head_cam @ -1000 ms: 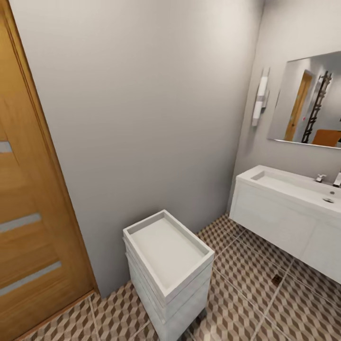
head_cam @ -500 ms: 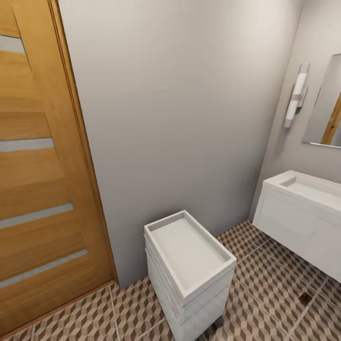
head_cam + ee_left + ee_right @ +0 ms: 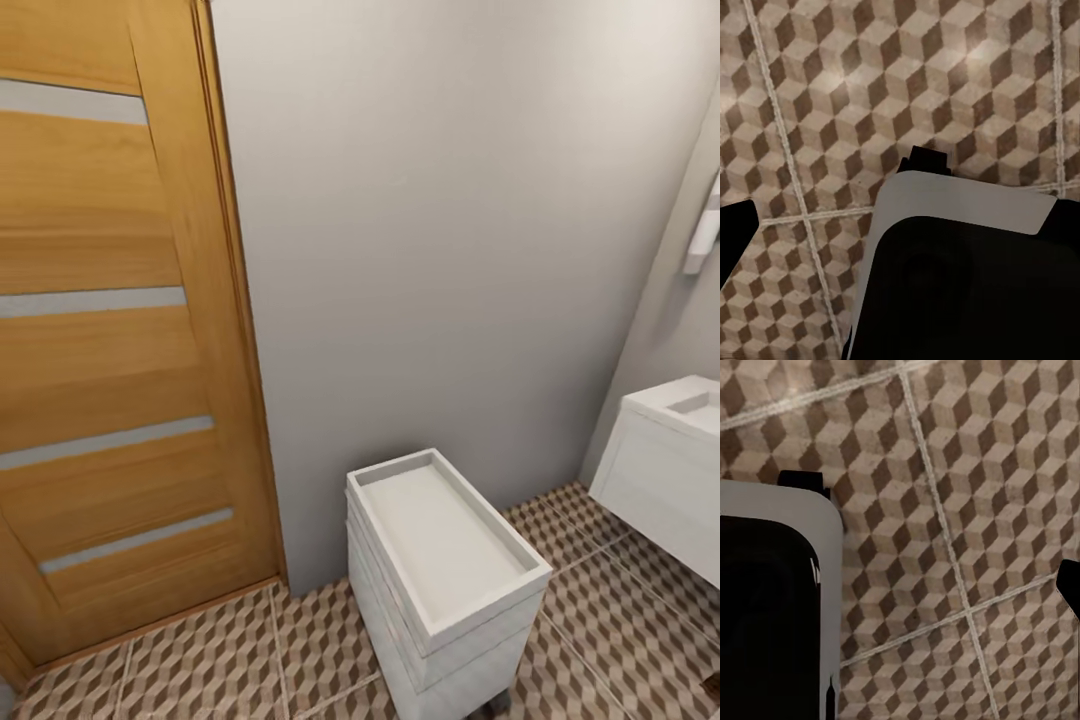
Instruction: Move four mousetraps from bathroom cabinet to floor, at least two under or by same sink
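The sink (image 3: pixel 668 440) sat at the head view's right edge, well apart from a wooden door (image 3: pixel 110 330) on the left, with a white tray-topped drawer unit (image 3: pixel 440 560) between them against the wall. Open bathroom floor (image 3: pixel 230 660) lay before the door. Both wrist cameras faced tiles; gripper opening and contents could not be determined, possibly empty.

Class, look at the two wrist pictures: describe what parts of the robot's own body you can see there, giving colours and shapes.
In the left wrist view, a rounded black body edged by a pale grey-white shell sits over the bathroom floor, with a small black block at its top edge. The right wrist view shows a matching black mass with a grey-white rounded rim. No cables or markings show; the fingers cannot be made out clearly.
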